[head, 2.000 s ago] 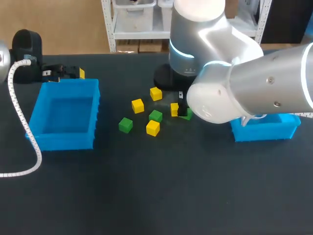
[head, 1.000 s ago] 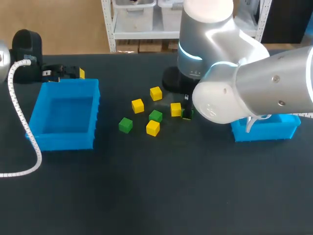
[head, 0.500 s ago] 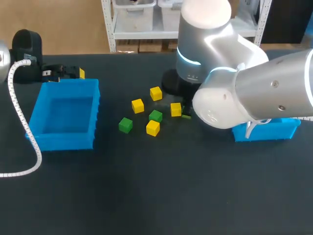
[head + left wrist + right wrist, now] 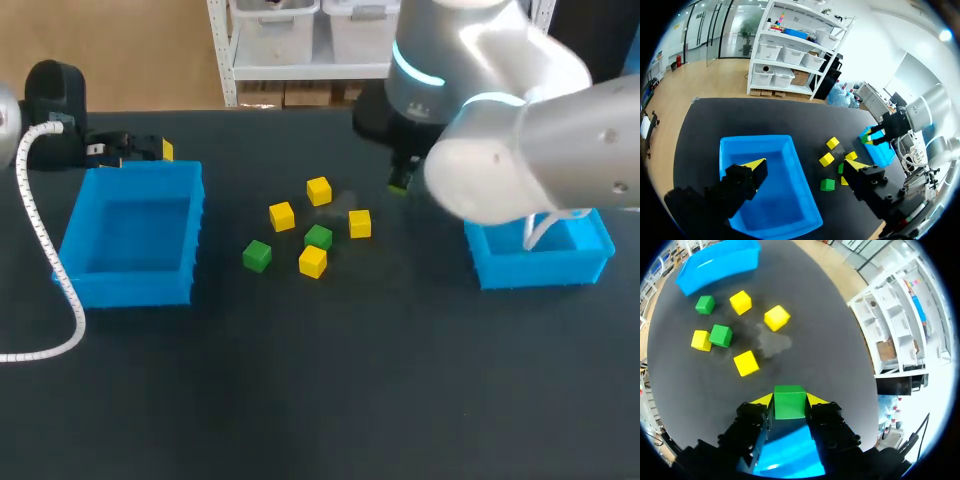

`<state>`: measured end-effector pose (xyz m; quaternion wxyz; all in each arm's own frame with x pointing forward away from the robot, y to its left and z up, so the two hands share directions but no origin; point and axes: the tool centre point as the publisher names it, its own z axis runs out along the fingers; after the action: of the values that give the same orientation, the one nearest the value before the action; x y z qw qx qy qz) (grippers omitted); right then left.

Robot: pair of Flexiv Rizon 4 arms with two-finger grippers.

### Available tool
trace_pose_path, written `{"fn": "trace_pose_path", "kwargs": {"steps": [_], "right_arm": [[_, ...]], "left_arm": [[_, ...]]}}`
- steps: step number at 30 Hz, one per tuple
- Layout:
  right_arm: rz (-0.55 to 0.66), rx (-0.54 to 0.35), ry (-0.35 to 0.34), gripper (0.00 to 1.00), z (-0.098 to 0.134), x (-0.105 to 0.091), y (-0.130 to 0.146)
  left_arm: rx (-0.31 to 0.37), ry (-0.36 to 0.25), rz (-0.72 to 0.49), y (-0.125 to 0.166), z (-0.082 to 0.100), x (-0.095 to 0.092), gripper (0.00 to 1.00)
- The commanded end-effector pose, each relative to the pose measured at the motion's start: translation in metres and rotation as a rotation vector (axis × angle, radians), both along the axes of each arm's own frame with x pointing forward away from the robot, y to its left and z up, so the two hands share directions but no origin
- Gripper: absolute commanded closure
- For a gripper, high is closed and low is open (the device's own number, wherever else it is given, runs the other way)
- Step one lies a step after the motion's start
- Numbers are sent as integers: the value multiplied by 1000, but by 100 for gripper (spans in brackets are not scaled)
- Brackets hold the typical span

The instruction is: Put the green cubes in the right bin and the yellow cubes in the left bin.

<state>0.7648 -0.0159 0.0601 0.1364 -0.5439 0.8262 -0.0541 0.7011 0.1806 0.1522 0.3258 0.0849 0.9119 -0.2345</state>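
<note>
My right gripper [image 4: 789,402] is shut on a green cube [image 4: 789,401], raised off the table; in the head view this cube [image 4: 400,184] hangs behind the loose pile, left of the right blue bin [image 4: 540,270]. On the table lie several yellow cubes, among them one [image 4: 319,190] at the back and one [image 4: 313,261] at the front, plus two green cubes [image 4: 318,237] [image 4: 257,255]. My left gripper [image 4: 805,165] stands open and empty above the left blue bin [image 4: 775,195], near that bin's far side [image 4: 150,148].
The left bin [image 4: 135,285] holds nothing. A white coiled cable [image 4: 45,250] runs along the table's left side beside it. The right bin's rim [image 4: 790,452] shows under my right gripper.
My right gripper closed on the green cube beside the pile, then lifted it up and back to the right. The left arm has not moved.
</note>
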Motion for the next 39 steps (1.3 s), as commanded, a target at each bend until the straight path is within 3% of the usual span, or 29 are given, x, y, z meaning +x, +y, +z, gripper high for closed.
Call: {"fn": "trace_pose_path", "kwargs": {"steps": [1, 14, 21, 29, 30, 32, 34, 39], "right_arm": [[-20, 30, -36, 100, 23, -10, -24], [-201, 84, -87, 100, 57, -6, -105], [-279, 77, -72, 100, 45, -10, -144], [-305, 93, -46, 100, 34, -14, -155], [-306, 95, -45, 86, 32, -13, -155], [-313, 102, -42, 18, 30, -13, -156], [-321, 109, -40, 0, 30, -12, -157], [-321, 124, -39, 0, 34, -6, -161]], "left_arm": [[-8, -6, -6, 2, -1, 0, 0], [-8, -6, -6, 2, -1, 0, 0], [-8, -6, -6, 2, -1, 0, 0], [-8, -6, -6, 2, -1, 0, 0], [-8, -6, -6, 2, -1, 0, 0], [-8, -6, -6, 2, -1, 0, 0], [-8, -6, -6, 2, -1, 0, 0], [-8, -6, -6, 2, -1, 0, 0]]}}
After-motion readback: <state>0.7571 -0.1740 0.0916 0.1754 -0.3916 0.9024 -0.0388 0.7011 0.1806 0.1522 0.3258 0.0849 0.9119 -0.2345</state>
